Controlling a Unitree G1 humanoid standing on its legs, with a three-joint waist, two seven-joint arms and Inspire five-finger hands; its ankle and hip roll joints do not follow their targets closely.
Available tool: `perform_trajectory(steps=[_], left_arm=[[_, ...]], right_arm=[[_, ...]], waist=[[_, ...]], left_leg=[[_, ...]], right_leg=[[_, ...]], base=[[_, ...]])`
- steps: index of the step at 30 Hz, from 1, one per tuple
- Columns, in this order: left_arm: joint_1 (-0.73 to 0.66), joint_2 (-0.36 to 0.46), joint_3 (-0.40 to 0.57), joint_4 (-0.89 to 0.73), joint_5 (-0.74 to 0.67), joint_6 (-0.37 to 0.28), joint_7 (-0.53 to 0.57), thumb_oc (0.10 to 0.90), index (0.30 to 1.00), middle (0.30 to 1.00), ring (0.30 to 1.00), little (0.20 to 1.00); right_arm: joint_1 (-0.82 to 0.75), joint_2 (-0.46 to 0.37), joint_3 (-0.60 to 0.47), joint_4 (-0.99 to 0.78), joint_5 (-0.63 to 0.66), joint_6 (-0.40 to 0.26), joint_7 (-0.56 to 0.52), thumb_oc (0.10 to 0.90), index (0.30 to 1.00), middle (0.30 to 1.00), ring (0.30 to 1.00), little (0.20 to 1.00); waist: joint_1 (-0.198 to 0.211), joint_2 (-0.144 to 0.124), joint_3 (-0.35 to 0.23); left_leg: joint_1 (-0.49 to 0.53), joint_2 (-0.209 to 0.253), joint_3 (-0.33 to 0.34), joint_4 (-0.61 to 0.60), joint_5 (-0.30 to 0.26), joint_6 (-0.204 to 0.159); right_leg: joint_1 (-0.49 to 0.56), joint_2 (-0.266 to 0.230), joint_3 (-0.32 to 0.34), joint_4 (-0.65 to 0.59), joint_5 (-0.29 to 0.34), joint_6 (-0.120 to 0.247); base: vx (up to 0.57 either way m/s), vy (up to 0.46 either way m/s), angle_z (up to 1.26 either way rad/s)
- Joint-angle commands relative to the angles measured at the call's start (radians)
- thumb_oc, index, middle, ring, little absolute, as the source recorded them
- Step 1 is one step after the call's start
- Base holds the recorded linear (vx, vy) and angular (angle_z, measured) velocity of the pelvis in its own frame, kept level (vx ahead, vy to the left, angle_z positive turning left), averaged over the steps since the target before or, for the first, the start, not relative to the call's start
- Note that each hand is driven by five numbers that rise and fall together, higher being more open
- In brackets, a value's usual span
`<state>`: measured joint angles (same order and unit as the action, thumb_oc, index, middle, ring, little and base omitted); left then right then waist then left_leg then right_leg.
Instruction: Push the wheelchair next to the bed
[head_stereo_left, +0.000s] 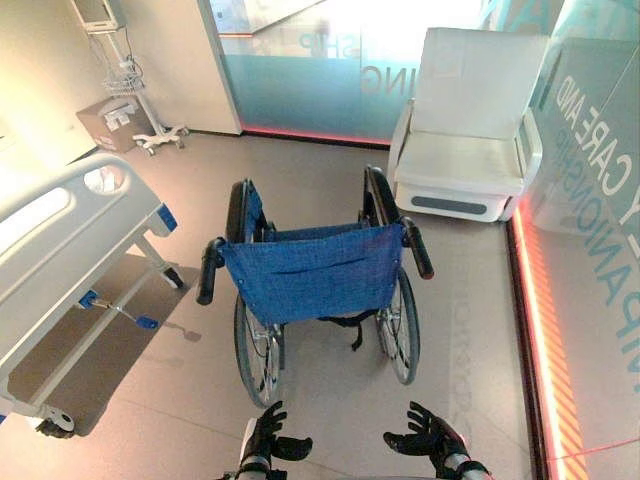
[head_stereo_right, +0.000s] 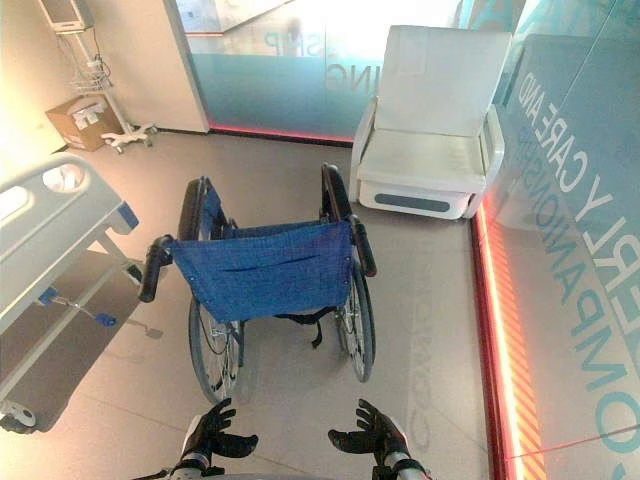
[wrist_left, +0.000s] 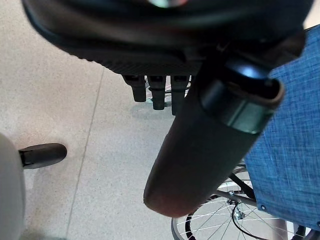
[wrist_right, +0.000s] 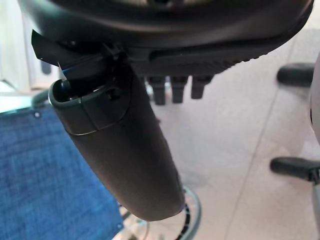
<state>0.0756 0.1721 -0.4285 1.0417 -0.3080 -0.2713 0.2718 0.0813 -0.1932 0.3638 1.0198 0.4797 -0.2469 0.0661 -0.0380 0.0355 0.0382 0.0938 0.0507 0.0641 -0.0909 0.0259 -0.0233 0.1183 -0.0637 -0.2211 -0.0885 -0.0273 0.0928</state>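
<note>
I see one wheelchair (head_stereo_left: 315, 280) standing mid-floor, its blue cloth back toward me, the bed (head_stereo_left: 65, 250) well apart along the floor's left side and one white armchair (head_stereo_left: 470, 130) in the far right corner. My left robot hand (head_stereo_left: 268, 440) and right robot hand (head_stereo_left: 430, 438) hover low behind the chair, fingers relaxed and spread, holding nothing, clear of the frame. I judge the chair fairly heavy but free-rolling on its two big wheels, with a stiff metal frame; the sling back is soft and would give under a push. So I would take hold of the two black push handles, left handle (head_stereo_left: 209, 272) and right handle (head_stereo_left: 419, 250), whose rubber should grip well. Uneven pushing will likely swing it.
</note>
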Motion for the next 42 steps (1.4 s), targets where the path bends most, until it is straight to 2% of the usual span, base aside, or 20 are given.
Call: perform_trajectory(steps=[1,3,7,12,19,21,22,23,24,27,30,34,36,37,38,39,42], left_arm=[[-0.097,-0.014,-0.021,0.043,0.06,-0.094,0.049,0.8,0.9,0.9,0.9,0.9],[-0.095,-0.006,-0.028,0.035,0.06,-0.1,0.058,0.8,0.9,0.9,0.9,0.9],[-0.089,-0.001,-0.01,0.024,-0.014,-0.109,-0.003,0.8,0.9,0.9,0.9,0.9],[-0.093,-0.001,-0.025,0.023,0.024,-0.109,-0.01,0.8,0.9,0.9,0.9,0.9],[-0.099,-0.003,-0.057,0.015,0.02,-0.111,0.001,0.8,0.9,0.9,0.9,0.9],[-0.098,-0.003,-0.054,0.01,0.017,-0.13,0.014,0.8,0.9,0.9,0.9,0.9],[-0.097,0.001,-0.048,0.001,0.038,-0.185,0.061,0.8,0.9,0.9,0.9,0.9],[-0.099,0.004,-0.045,-0.009,0.04,-0.197,0.077,0.8,0.9,0.9,0.9,0.9],[-0.103,0.014,-0.03,-0.041,0.018,-0.236,0.122,0.8,0.9,0.9,0.9,0.9],[-0.098,0.059,0.049,-0.16,-0.045,-0.255,0.183,0.8,0.9,0.9,0.9,0.9],[-0.092,0.093,0.162,-0.235,-0.118,-0.284,0.229,0.8,0.9,0.9,0.9,0.9],[-0.117,0.135,0.275,-0.281,-0.15,-0.273,0.282,0.8,0.9,0.9,0.9,0.9],[-0.126,0.144,0.298,-0.287,-0.146,-0.276,0.31,0.8,0.9,0.9,0.9,0.9],[-0.146,0.161,0.34,-0.304,-0.11,-0.26,0.37,0.8,0.9,0.9,0.9,0.9],[-0.148,0.163,0.343,-0.306,-0.107,-0.258,0.373,0.8,0.9,0.9,0.9,0.9],[-0.17,0.192,0.38,-0.32,-0.072,-0.247,0.444,0.8,0.9,0.9,0.9,0.9],[-0.184,0.211,0.398,-0.329,-0.063,-0.239,0.487,0.8,0.9,0.9,0.9,0.9]], right_arm=[[-0.079,0.017,0.003,0.019,-0.014,-0.072,0.039,0.8,0.9,0.9,0.9,0.9],[-0.072,0.019,0.007,0.019,-0.025,-0.079,0.039,0.8,0.9,0.9,0.9,0.9],[-0.069,0.016,0.01,0.011,-0.043,-0.086,0.014,0.8,0.9,0.9,0.9,0.9],[-0.081,0.009,0.022,0.015,-0.126,-0.105,-0.155,0.8,0.9,0.9,0.9,0.9],[-0.087,0.01,0.035,0.002,-0.15,-0.098,-0.142,0.8,0.9,0.9,0.9,0.9],[-0.087,0.008,0.038,-0.009,-0.139,-0.099,-0.143,0.8,0.9,0.9,0.9,0.9],[-0.086,0.007,0.035,-0.013,-0.104,-0.095,-0.153,0.8,0.9,0.9,0.9,0.9],[-0.087,0.005,0.03,-0.017,-0.087,-0.097,-0.155,0.8,0.9,0.9,0.9,0.9],[-0.088,-0.002,0.016,-0.034,-0.042,-0.108,-0.168,0.8,0.9,0.9,0.9,0.9],[-0.095,-0.049,-0.039,-0.159,0.043,-0.079,-0.201,0.8,0.9,0.9,0.9,0.9],[-0.107,-0.09,-0.111,-0.249,0.105,-0.09,-0.226,0.8,0.9,0.9,0.9,0.9],[-0.132,-0.142,-0.186,-0.314,0.146,-0.099,-0.233,0.8,0.9,0.9,0.9,0.9],[-0.14,-0.158,-0.203,-0.324,0.151,-0.104,-0.232,0.8,0.9,0.9,0.9,0.9],[-0.153,-0.19,-0.233,-0.356,0.149,-0.11,-0.245,0.8,0.9,0.9,0.9,0.9],[-0.154,-0.193,-0.235,-0.359,0.149,-0.109,-0.246,0.8,0.9,0.9,0.9,0.9],[-0.169,-0.227,-0.261,-0.407,0.164,-0.118,-0.27,0.8,0.9,0.9,0.9,0.9],[-0.18,-0.249,-0.273,-0.444,0.174,-0.132,-0.285,0.8,0.9,0.9,0.9,0.9]], waist=[[-0.001,-0.025,0.017],[-0.001,-0.025,0.016],[0.002,-0.026,0.018],[0.001,-0.025,0.025],[-0.004,-0.019,0.027],[-0.003,-0.019,0.027],[-0.002,-0.019,0.027],[-0.002,-0.02,0.028],[0.001,-0.021,0.029],[0.013,-0.028,0.034],[0.024,-0.037,0.033],[0.031,-0.046,0.023],[0.032,-0.047,0.02],[0.033,-0.049,0.013],[0.033,-0.049,0.013],[0.032,-0.052,0.005],[0.029,-0.052,0.001]], left_leg=[[0.029,-0.066,0.037,0.004,-0.083,0.018],[0.025,-0.066,0.038,0.004,-0.079,0.014],[0.022,-0.067,0.037,0.004,-0.078,0.014],[0.018,-0.071,0.037,0.004,-0.078,0.018],[0.021,-0.072,0.039,0.004,-0.081,0.019],[0.02,-0.072,0.038,0.004,-0.08,0.018],[0.022,-0.072,0.037,0.004,-0.079,0.016],[0.022,-0.072,0.036,0.004,-0.079,0.016],[0.024,-0.071,0.035,0.004,-0.079,0.015],[0.024,-0.068,0.033,0.004,-0.077,0.015],[0.028,-0.066,0.03,0.004,-0.076,0.015],[0.039,-0.063,0.025,0.004,-0.079,0.011],[0.041,-0.062,0.025,0.004,-0.08,0.01],[0.044,-0.061,0.025,0.004,-0.081,0.007],[0.044,-0.061,0.024,0.004,-0.081,0.007],[0.046,-0.06,0.022,0.004,-0.082,0.007],[0.047,-0.059,0.022,0.004,-0.082,0.006]], right_leg=[[-0.014,0.003,0.057,0.06,-0.028,0.014],[-0.016,0.001,0.055,0.061,-0.027,0.016],[-0.02,0.001,0.052,0.063,-0.026,0.018],[-0.029,0.0,0.056,0.068,-0.026,0.018],[-0.029,-0.001,0.059,0.068,-0.027,0.02],[-0.03,-0.001,0.058,0.068,-0.027,0.019],[-0.028,-0.001,0.058,0.069,-0.027,0.019],[-0.027,-0.001,0.057,0.068,-0.027,0.019],[-0.023,-0.002,0.055,0.066,-0.026,0.019],[-0.021,-0.004,0.044,0.062,-0.021,0.017],[-0.013,-0.003,0.036,0.057,-0.017,0.011],[0.004,-0.003,0.027,0.047,-0.015,0.008],[0.008,-0.003,0.025,0.044,-0.015,0.007],[0.014,-0.004,0.021,0.039,-0.013,0.008],[0.014,-0.005,0.02,0.039,-0.013,0.008],[0.019,-0.006,0.017,0.035,-0.013,0.007],[0.02,-0.007,0.017,0.034,-0.012,0.007]], base=[[0.0,0.0,0.0],[0.02,0.001,0.0],[0.0,0.0,0.0],[0.0,0.003,-0.01],[-0.01,0.015,-0.04],[0.0,0.0,0.0],[0.0,0.0,0.0],[0.0,0.0,0.0],[0.0,0.0,0.0],[-0.01,-0.025,0.01],[0.0,-0.024,0.0],[0.03,-0.02,0.07],[0.04,-0.013,0.08],[0.04,-0.013,0.01],[0.06,-0.023,0.01],[0.04,-0.016,0.03],[0.01,-0.006,0.01]])
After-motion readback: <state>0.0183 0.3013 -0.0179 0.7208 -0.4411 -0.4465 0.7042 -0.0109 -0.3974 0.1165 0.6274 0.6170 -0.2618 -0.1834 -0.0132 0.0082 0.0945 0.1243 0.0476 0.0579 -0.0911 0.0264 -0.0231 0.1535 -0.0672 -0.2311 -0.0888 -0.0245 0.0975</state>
